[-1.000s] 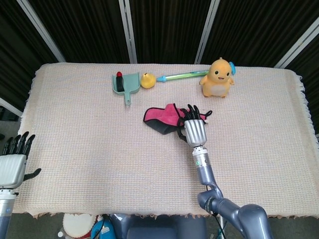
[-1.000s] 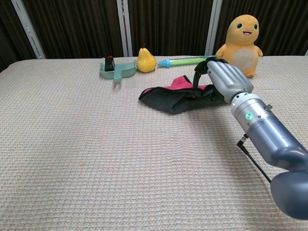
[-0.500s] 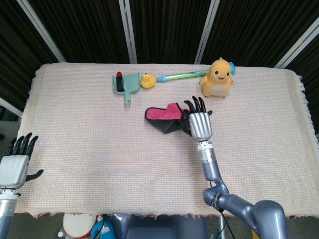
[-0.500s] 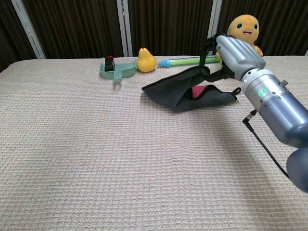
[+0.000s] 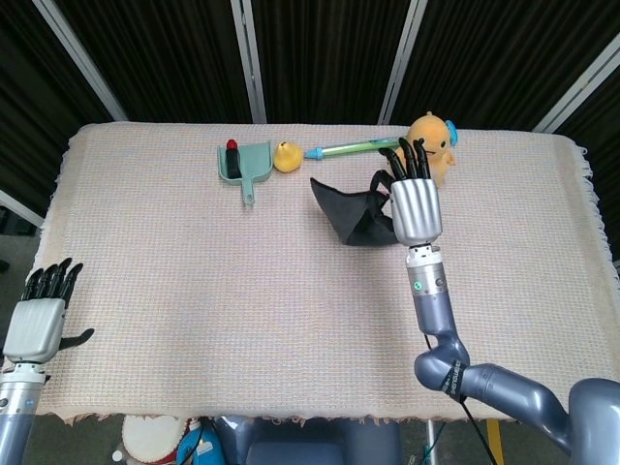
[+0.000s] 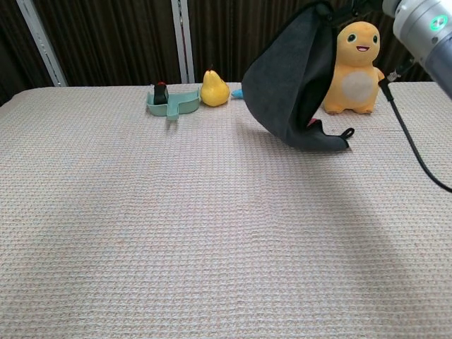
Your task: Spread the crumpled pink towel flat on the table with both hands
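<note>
Right robot hand [image 5: 415, 206] grips the towel [image 6: 293, 85] by its top edge and holds it up over the far right of the tabletop [image 5: 194, 281] — dark underside showing, lowest corner touching the cloth by the yellow plush toy [image 6: 355, 67]. Left robot hand [image 5: 39, 320] at the near left edge — fingers apart, holding nothing.
</note>
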